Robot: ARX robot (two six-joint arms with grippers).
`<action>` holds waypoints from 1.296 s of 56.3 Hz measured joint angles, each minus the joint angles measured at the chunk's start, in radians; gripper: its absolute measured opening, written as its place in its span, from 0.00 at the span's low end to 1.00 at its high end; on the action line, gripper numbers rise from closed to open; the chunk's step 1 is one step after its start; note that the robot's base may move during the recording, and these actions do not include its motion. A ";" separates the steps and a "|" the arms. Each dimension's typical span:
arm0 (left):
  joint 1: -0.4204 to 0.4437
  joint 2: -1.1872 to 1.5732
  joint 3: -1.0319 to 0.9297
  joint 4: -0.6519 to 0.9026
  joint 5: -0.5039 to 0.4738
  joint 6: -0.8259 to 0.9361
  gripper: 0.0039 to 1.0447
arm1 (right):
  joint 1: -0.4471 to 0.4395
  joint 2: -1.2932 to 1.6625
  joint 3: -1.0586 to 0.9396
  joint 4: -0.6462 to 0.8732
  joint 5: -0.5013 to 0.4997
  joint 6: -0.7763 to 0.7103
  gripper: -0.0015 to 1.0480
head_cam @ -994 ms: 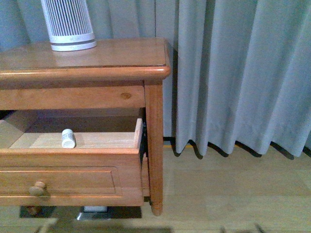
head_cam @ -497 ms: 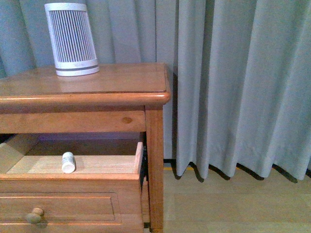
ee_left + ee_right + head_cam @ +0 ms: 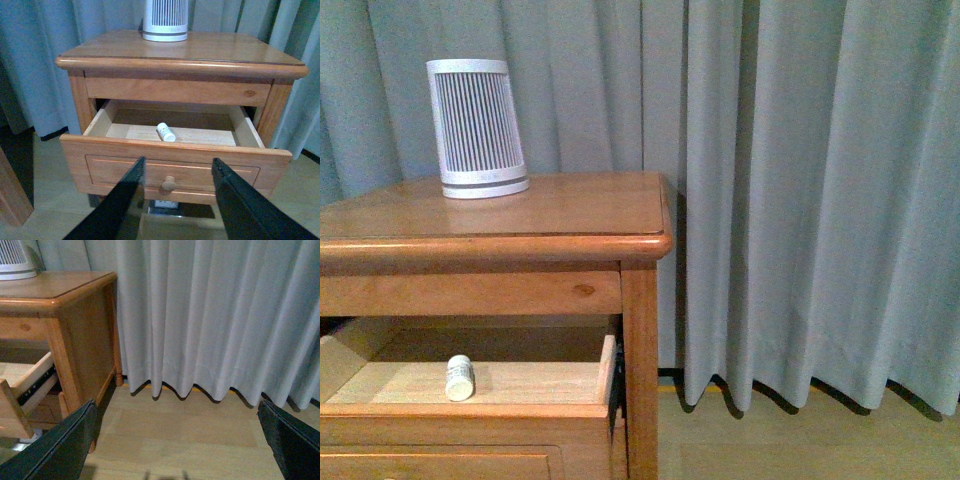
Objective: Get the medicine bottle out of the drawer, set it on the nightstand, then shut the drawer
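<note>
Black left fingers (image 3: 131, 192) stand spread wide and empty, just short of the drawer (image 3: 225, 156), which is already pulled out. Beyond them the medicine bottle (image 3: 166, 132) lies on its side on the drawer's pale floor, untouched. Right fingers (image 3: 67, 447) gape wide too, holding nothing, off by the curtain (image 3: 210, 315). Opening looks done; lifting the bottle onto the nightstand (image 3: 225, 48) tabletop beside the slatted device (image 3: 165, 20), then closing the drawer, remain.

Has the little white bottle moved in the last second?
No. The medicine bottle lies equally far from the drawer side wall; only the camera view tilted upward.
</note>
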 joint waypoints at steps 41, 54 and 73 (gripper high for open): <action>0.291 -0.080 -0.042 -0.035 0.277 0.003 0.27 | 0.000 0.000 0.000 0.000 0.000 0.000 0.93; 0.291 -0.080 -0.042 -0.036 0.282 0.004 0.66 | 0.000 0.000 0.000 0.000 0.005 0.000 0.93; 0.291 -0.082 -0.042 -0.038 0.281 0.004 0.94 | 0.000 0.000 0.000 -0.001 0.002 0.000 0.93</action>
